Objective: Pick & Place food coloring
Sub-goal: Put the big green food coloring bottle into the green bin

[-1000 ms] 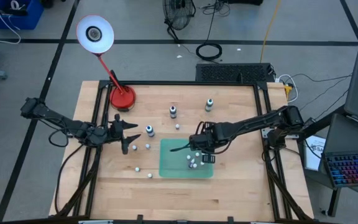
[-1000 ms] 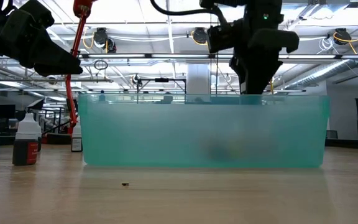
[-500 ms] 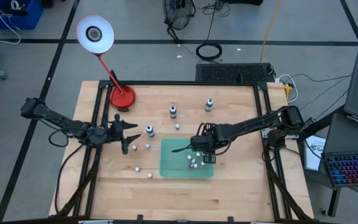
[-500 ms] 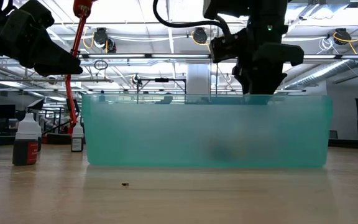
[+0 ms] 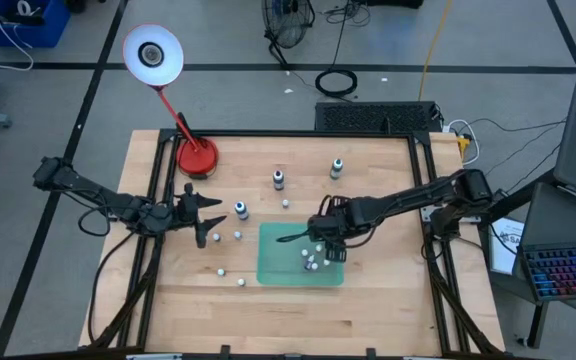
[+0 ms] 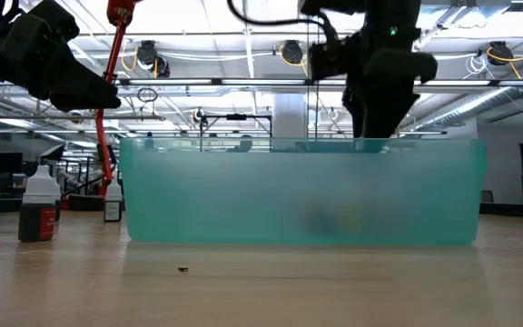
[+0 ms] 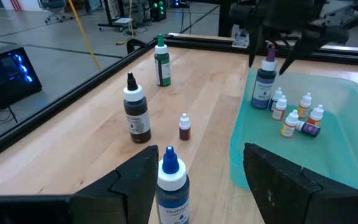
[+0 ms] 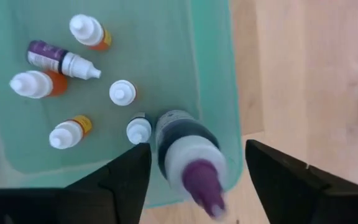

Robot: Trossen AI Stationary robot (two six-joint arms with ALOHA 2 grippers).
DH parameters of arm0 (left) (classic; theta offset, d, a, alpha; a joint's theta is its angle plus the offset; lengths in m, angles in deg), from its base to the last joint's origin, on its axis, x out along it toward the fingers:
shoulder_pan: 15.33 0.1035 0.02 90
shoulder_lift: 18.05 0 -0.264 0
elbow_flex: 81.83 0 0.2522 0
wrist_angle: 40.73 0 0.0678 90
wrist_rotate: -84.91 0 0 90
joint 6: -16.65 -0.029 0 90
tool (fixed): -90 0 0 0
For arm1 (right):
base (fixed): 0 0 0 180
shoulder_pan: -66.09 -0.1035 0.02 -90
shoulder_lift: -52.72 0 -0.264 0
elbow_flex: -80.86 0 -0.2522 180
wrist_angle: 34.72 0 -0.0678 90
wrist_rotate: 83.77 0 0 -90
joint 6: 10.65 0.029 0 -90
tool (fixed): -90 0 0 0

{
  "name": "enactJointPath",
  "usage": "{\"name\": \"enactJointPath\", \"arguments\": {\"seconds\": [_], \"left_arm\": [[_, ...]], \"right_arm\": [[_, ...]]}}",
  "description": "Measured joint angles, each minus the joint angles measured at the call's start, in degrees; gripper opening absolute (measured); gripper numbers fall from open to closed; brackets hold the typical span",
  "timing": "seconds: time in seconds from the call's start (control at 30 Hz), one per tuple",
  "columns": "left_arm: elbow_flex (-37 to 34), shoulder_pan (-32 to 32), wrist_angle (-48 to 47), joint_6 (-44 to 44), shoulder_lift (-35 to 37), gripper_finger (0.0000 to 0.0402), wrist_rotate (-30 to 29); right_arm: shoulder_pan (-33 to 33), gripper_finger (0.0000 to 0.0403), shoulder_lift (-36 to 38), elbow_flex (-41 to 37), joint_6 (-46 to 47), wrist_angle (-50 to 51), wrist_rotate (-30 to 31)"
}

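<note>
Right jaws low over a translucent green plastic tray [image 5: 269, 268], toward its right side, near the middle of the pale wooden counter [image 5: 378, 300]. Spread wide on either side of a tall, dark-bodied plastic purple-capped bottle [image 8: 186, 148], with a gap showing at each side, so gripping nothing. Bottle upright on the tray floor, close to the tray wall.

Just beside it in the tray, six small white-capped bottles [image 7: 289, 114] of food coloring with orange, yellow and purple bodies. Five upright, one purple one lying on its side. Seen only as a faint blur through the frosted wall in the low view.

Left jaws held well above the counter left of the tray, well apart from it. Also spread wide and holding nothing. Directly ahead of them, in line with the gap between them, an upright white-shouldered blue-capped bottle [image 7: 171, 184] with a dark body, touching neither side.

Farther out on the bare counter: an upright brown black-capped bottle [image 7: 136, 112], a green green-capped bottle [image 7: 162, 61] toward the far edge, and a tiny dark bottle [image 7: 184, 126] with a white cap between them and the tray. At the far left corner, a red round-based lamp [image 5: 196, 157] with a white shade.
</note>
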Motion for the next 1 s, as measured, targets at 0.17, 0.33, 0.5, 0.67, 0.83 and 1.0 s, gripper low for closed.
{"name": "enactJointPath", "arguments": {"seconds": [0.17, 0.33, 0.5, 0.67, 0.83, 1.0], "left_arm": [[0.0, 0.0, 0.0, 0.0, 0.0, 0.0237, 0.0], [0.0, 0.0, 0.0, 0.0, 0.0, 0.0237, 0.0], [0.0, 0.0, 0.0, 0.0, 0.0, 0.0237, 0.0], [0.0, 0.0, 0.0, 0.0, 0.0, 0.0237, 0.0], [0.0, 0.0, 0.0, 0.0, 0.0, 0.0237, 0.0], [0.0, 0.0, 0.0, 0.0, 0.0, 0.0237, 0.0]], "right_arm": [[0.6, 0.0228, 5.8, 0.0, -0.1, -0.5, 0.1], [4.7, 0.0219, 13.3, 0.1, -1.7, -1.4, 6.6], [16.3, 0.0224, 17.7, 0.1, -5.1, -1.8, 7.4], [29.8, 0.023, 16.1, 0.1, -10.5, -3.1, 3.6], [38.8, 0.0237, 11.2, 0.1, -14.4, -5.9, -3.7], [41.2, 0.0237, 6.6, 0.1, -16.7, -7.2, -6.2]]}}
